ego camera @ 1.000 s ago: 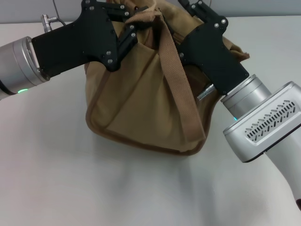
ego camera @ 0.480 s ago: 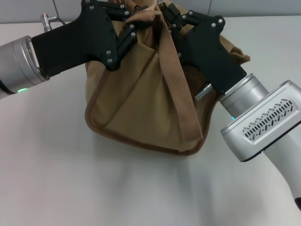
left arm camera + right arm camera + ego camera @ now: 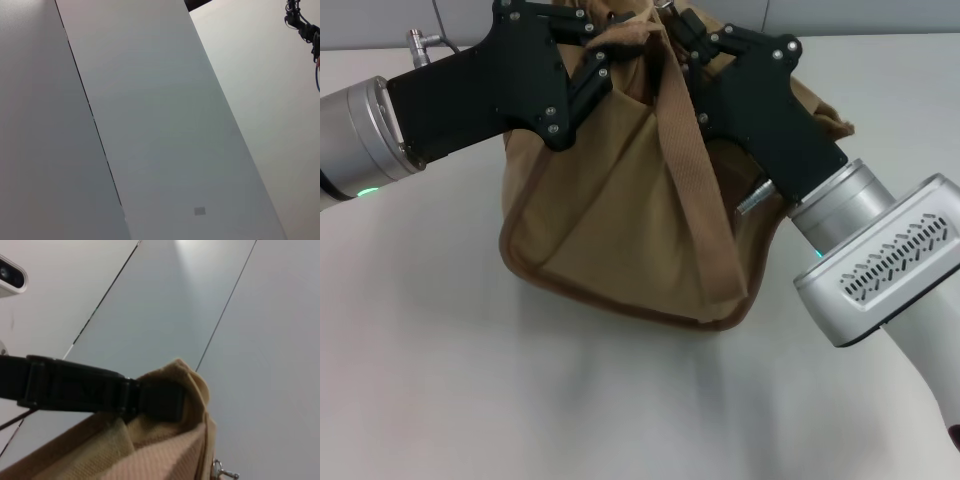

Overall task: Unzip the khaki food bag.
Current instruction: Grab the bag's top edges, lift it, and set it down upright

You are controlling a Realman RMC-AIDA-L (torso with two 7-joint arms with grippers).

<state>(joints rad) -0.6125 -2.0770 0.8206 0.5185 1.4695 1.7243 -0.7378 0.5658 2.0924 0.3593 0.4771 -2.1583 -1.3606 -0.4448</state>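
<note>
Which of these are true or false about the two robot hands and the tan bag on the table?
1. Both hands are at the top of the khaki food bag. True: the left hand and the right hand meet there.
2. The bag lies flat and folded. False: it is bunched upward.
3. A wide strap hangs down the bag's front. True.
4. The bag is blue. False: it is tan.
5. The table is pale. True.
</note>
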